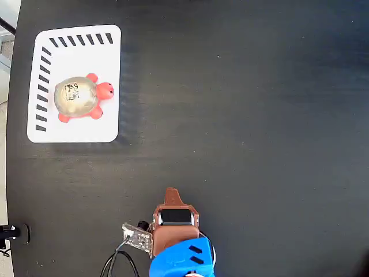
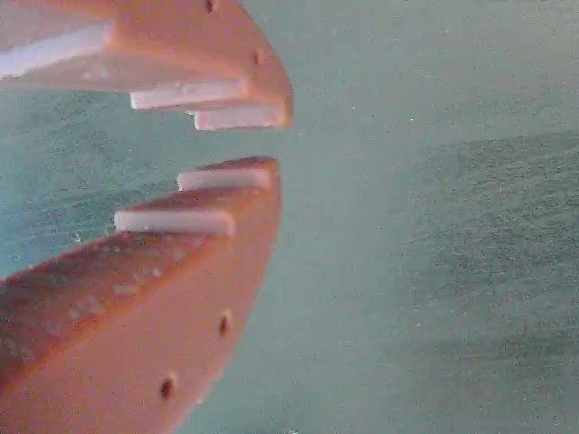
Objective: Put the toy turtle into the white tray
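The toy turtle point(image 1: 81, 98) lies inside the white tray point(image 1: 86, 131) at the upper left of the fixed view. Its gold-grey shell carries a square code marker, and its red-pink head points right. The tray has black slanted stripes along its top and left edges. My gripper point(image 1: 171, 195) sits far from it at the bottom centre, over the black table, its brown tip pointing up the picture. In the wrist view the two orange fingers point(image 2: 226, 271) nearly meet at the tips of my gripper point(image 2: 276, 142), with nothing between them. Neither turtle nor tray shows in that view.
The blue arm base point(image 1: 181, 259) and a small circuit board with black cables point(image 1: 136, 236) sit at the bottom edge. The black table point(image 1: 259, 115) spreads to the right of the tray. Its left edge runs close beside the tray.
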